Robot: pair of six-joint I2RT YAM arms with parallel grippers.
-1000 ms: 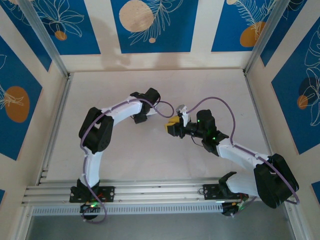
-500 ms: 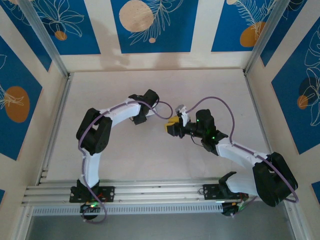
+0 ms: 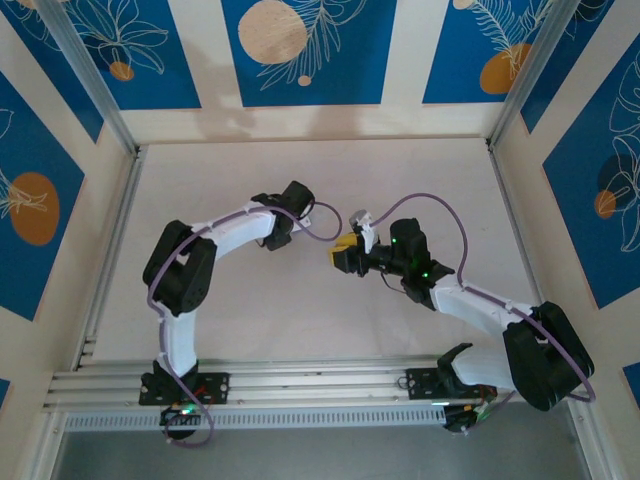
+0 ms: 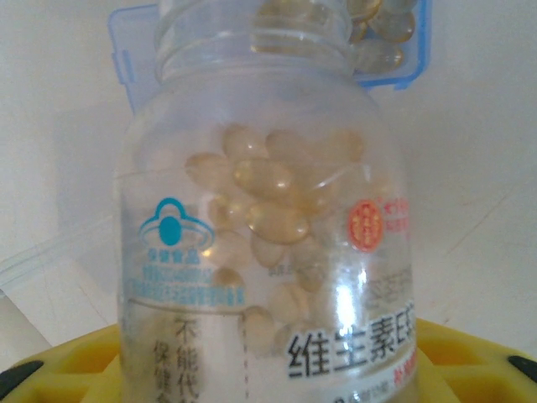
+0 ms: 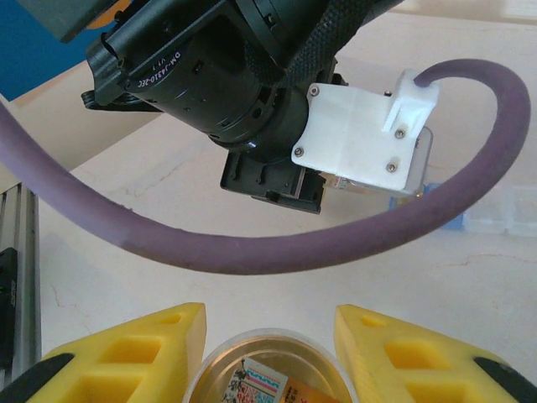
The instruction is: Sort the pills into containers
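The left end effector [image 4: 268,374] grips the vial [image 4: 168,151] of pills [image 4: 273,214] — mouth toward the pill box [image 4: 126,42]; the right end effector [image 5: 268,348] (yellow-fingered) clamps a round piece [image 5: 264,379].

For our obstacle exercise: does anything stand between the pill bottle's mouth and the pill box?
Nothing visible does. The left jaws hold the bottle tipped, its neck pointing at the blue-rimmed pill box, where pills lie just beyond the mouth.

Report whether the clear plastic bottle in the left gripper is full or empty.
Partly full: amber softgel pills show through the clear plastic bottle, heaped toward its neck.
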